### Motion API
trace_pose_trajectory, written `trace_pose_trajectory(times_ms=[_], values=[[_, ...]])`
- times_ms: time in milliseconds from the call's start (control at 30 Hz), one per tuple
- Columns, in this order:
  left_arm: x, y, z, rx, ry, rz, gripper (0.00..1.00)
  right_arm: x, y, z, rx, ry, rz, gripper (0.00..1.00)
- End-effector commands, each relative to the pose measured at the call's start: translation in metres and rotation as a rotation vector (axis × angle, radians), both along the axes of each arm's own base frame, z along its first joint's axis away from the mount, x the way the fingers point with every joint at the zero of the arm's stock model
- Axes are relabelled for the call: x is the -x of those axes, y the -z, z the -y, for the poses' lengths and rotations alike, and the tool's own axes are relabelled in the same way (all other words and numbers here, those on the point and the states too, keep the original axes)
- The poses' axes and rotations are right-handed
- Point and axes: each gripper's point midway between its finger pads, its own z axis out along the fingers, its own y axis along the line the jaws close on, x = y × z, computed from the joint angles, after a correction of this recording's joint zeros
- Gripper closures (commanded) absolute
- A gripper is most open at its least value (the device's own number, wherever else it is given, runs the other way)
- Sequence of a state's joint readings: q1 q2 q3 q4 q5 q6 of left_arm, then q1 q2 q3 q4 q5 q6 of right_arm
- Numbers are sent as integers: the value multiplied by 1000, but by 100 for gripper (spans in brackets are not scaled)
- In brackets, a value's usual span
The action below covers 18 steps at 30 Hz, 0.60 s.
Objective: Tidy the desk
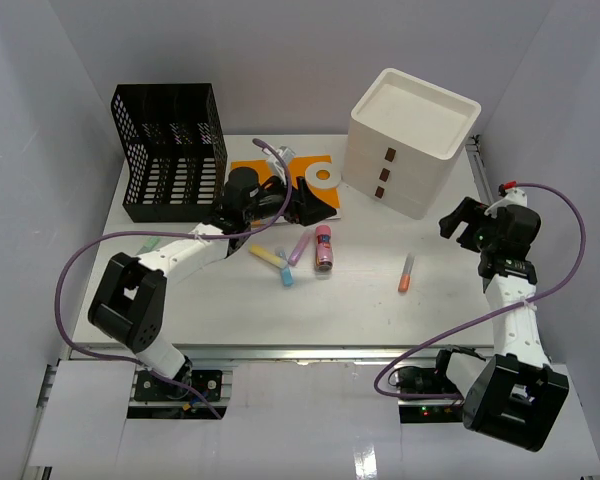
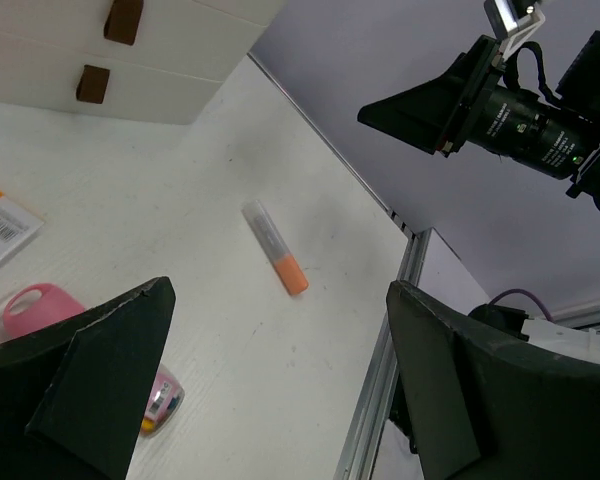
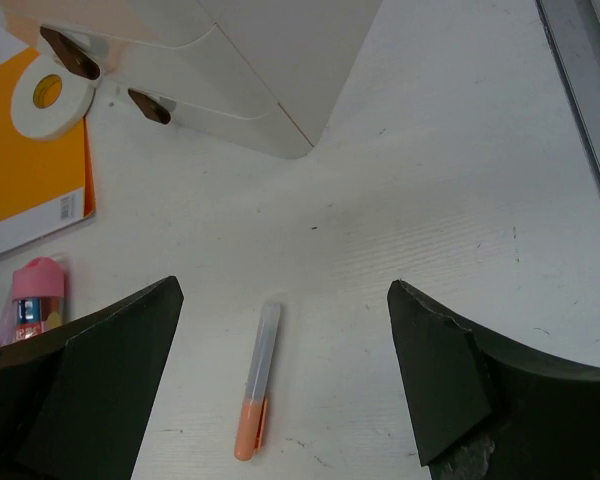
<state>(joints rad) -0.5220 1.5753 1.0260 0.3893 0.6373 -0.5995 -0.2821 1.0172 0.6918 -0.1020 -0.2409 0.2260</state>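
- the tabletop (image 1: 380,310) is the big flat white surface filling the middle of the top view, with its metal rail along the near edge by the arm bases.
- it looks rigid, heavy and fixed, so i judge it isn't something to take hold of. the work is on the loose bits scattered over it.
- the surface looks smooth and hard, so round pens will probably roll or skid if nudged.
- left tool (image 1: 298,203) is stretched out over the orange notebook (image 1: 248,164), close to the tape roll (image 1: 323,177). its jaws are spread wide and there's nothing between them.
- right tool (image 1: 458,224) hangs above the right side, just in front of the white three-drawer box (image 1: 410,140). it's gaping too and carrying nothing.
- the right wrist view looks down on the orange marker (image 3: 257,385), lying alone on bare tabletop, well apart from the rest.
- that marker looks light, stiff and slick. best hold would be across the barrel near its middle, jaws square to its length.
- mid-tabletop cluster: a pink capped tube (image 1: 323,247), a purple marker (image 1: 298,248), and a yellow marker (image 1: 267,257) touching a blue one (image 1: 286,276).
- the black mesh organizer (image 1: 170,150) stands at the back left, a likely home for the pens.
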Motion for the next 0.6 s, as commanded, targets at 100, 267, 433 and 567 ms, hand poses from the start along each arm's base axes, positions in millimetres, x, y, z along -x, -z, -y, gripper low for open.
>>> trace_pose_trajectory(times_ms=[100, 267, 433, 567], values=[[-13, -22, 30, -12, 19, 143, 2, 3, -43, -34, 82, -271, 201, 10], [-22, -17, 40, -49, 2, 165, 2, 30, -21, -81, 175, -681, 313, 10], [-29, -11, 51, -88, -8, 186, 2, 39, -24, -93, 173, -815, 304, 10], [-39, -2, 60, -114, -30, 190, 2, 50, -31, -104, 156, -886, 346, 10]])
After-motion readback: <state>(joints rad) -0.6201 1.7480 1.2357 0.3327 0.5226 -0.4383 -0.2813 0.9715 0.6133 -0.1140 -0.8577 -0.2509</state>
